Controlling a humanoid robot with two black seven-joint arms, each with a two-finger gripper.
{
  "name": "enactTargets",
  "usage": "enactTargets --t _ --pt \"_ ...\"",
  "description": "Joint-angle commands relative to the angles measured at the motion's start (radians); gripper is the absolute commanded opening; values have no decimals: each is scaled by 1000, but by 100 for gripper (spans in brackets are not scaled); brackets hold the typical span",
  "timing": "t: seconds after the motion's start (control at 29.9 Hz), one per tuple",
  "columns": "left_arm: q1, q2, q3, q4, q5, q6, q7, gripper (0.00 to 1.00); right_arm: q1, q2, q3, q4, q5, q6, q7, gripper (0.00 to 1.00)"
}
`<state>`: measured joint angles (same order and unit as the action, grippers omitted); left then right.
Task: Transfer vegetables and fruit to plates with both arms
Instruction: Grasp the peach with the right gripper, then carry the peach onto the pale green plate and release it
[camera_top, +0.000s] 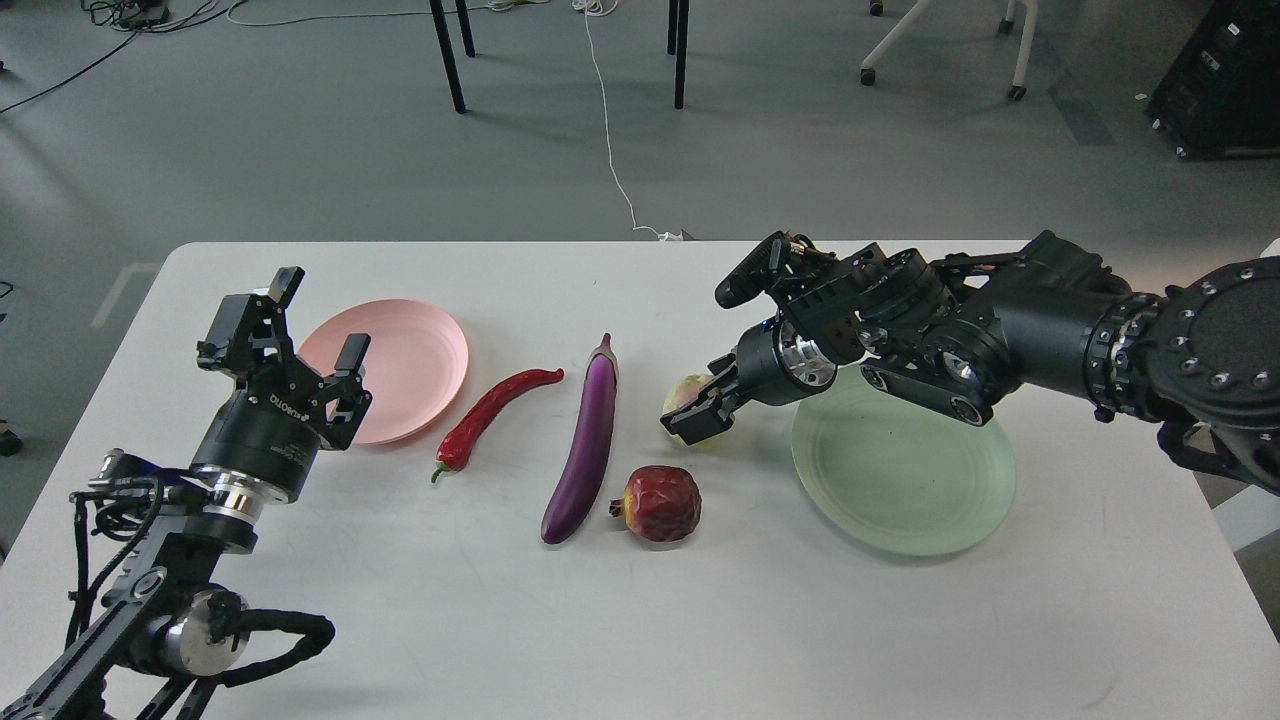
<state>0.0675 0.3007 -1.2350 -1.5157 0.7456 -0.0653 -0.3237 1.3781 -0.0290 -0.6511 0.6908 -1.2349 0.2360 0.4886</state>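
Both plates are bare, so nothing looks delivered yet. Left of the green plate (905, 475), the right gripper (697, 412) reaches to the pale-green fruit (686, 395); whether it grips I cannot tell. Further left lie the pomegranate (660, 503), then the eggplant (585, 445), cap pointing away, and the chili (490, 412). The left gripper (318, 325) hangs open and empty by the pink plate (410, 355).

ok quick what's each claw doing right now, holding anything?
Left claw: open, holding nothing, above the near edge of the pink plate.
Right claw: at the pale-green fruit; whether it grips it cannot be told.
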Motion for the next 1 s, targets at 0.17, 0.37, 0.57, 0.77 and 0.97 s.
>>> enactTargets --t 0.17,0.37,0.57,0.77,0.97 --pt "1 0 0 0 0 1 0 98 1 4 -36 -8 0 -15 0 63" --pt "3 -2 0 -1 0 1 0 98 27 -26 -45 9 2 -17 0 44" --pt "3 -2 2 -3 0 1 0 98 185 -204 -41 188 0 -17 0 45" --pt "3 -12 3 -14 0 1 0 98 286 -472 -45 387 -118 -12 0 46" --pt "6 -35 11 -14 8 1 2 98 178 -591 -50 380 -207 -17 0 48"
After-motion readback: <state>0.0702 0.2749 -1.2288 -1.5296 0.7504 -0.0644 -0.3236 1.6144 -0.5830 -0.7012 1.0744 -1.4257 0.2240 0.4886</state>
